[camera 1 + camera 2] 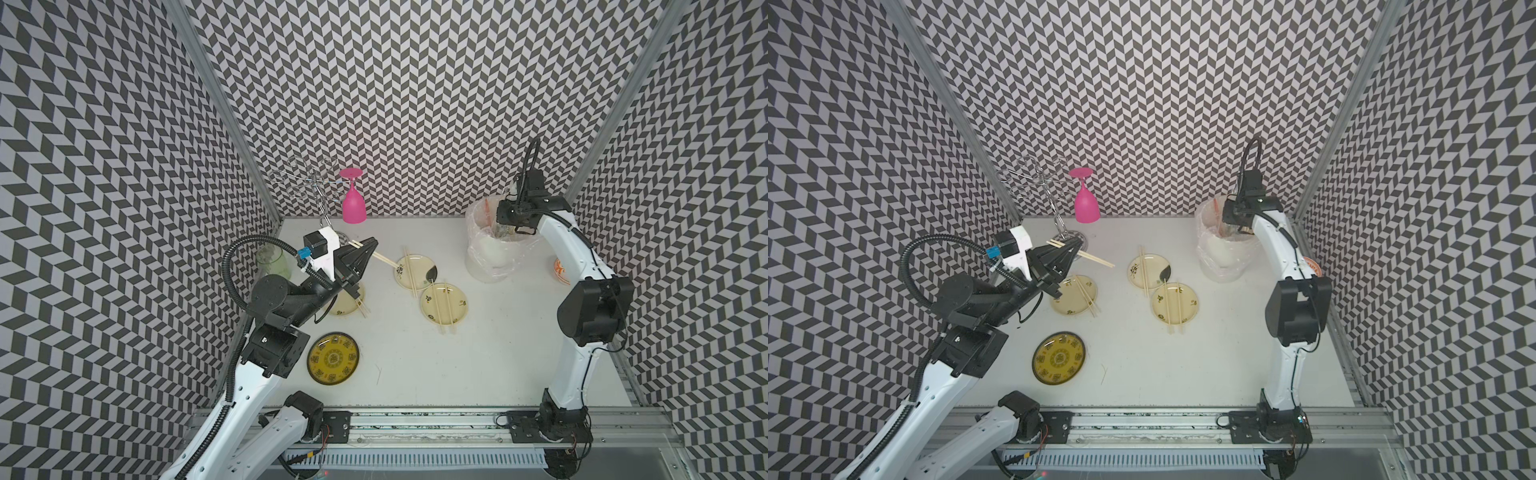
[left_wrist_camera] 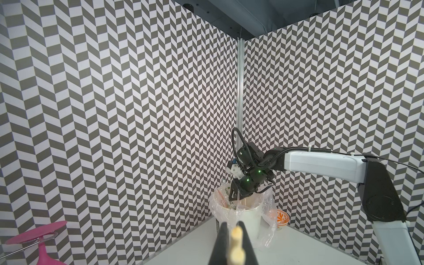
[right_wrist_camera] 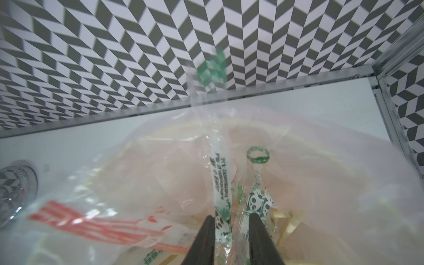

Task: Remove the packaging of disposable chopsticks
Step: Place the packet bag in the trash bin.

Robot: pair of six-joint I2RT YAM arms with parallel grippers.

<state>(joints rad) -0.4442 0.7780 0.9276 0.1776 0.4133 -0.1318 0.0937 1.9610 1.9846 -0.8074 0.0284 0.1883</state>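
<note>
My left gripper point(image 1: 371, 246) point(image 2: 232, 226) is shut on a bare pair of disposable chopsticks point(image 1: 384, 259) point(image 2: 236, 232), held level above the table's back left. My right gripper point(image 1: 506, 229) point(image 3: 231, 218) hangs inside the bag-lined white bin point(image 1: 490, 253) at the back right. Its jaws stand apart, and a clear panda-printed packaging sleeve point(image 3: 220, 183) rises loosely between them against one finger. More packaging lies in the bin, one piece with red-orange print point(image 3: 96, 224). Other chopstick pairs point(image 1: 409, 272) point(image 1: 440, 309) rest on small plates.
Two cream plates point(image 1: 420, 262) point(image 1: 459, 307) sit mid-table, a third point(image 1: 340, 306) partly under my left arm, and a dark yellow plate point(image 1: 333, 358) nearer the front. A pink glass point(image 1: 353, 203) hangs on a wire rack. An orange bowl point(image 1: 561, 270) stands beside the right arm.
</note>
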